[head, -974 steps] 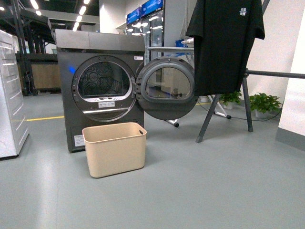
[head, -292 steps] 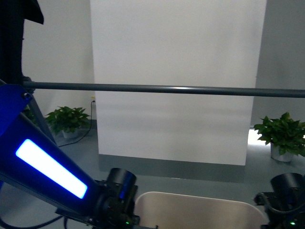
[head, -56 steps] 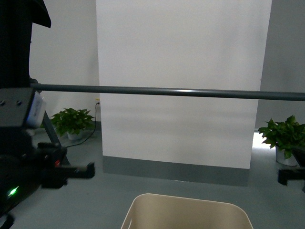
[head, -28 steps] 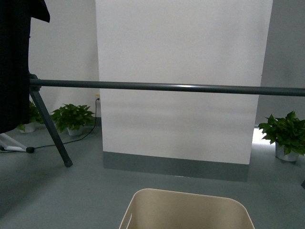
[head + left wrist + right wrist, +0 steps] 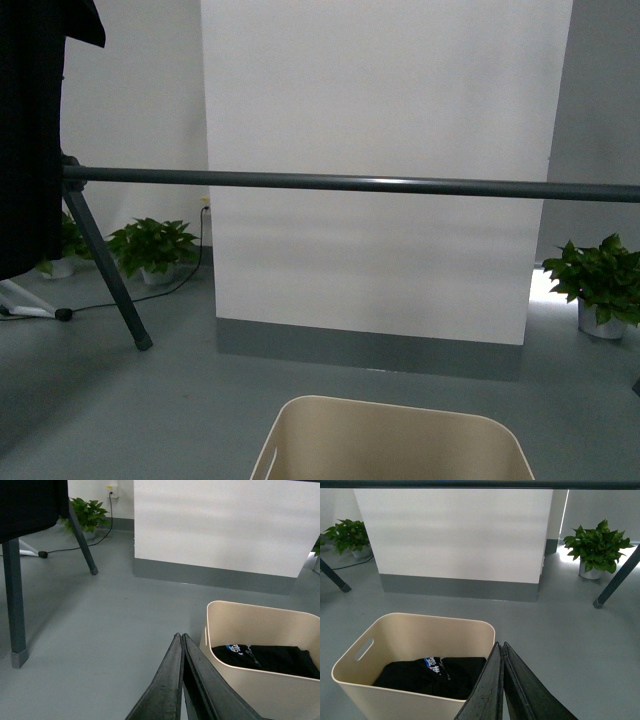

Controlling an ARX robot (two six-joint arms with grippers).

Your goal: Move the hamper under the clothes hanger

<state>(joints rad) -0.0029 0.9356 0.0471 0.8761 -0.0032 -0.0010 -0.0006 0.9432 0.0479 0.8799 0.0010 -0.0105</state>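
Observation:
The beige hamper (image 5: 390, 440) stands on the grey floor at the bottom centre of the front view, just short of the clothes hanger's horizontal bar (image 5: 350, 182). It also shows in the left wrist view (image 5: 260, 630) and the right wrist view (image 5: 415, 635), with a black garment (image 5: 432, 675) lying inside. The rack's angled leg (image 5: 105, 265) stands at the left. My left gripper (image 5: 180, 637) is shut and empty beside the hamper's one side. My right gripper (image 5: 500, 645) is shut and empty beside the other side. Neither touches it.
A white wall panel (image 5: 385, 170) with a grey base stands behind the bar. A black shirt (image 5: 30, 130) hangs at the rack's left end. Potted plants sit at the left (image 5: 150, 250) and right (image 5: 600, 285). A cable (image 5: 150, 292) runs along the floor.
Earlier my left arm filled the left of the front view and my right arm showed at its right edge; both have dropped out of it. The hamper has stayed in place.

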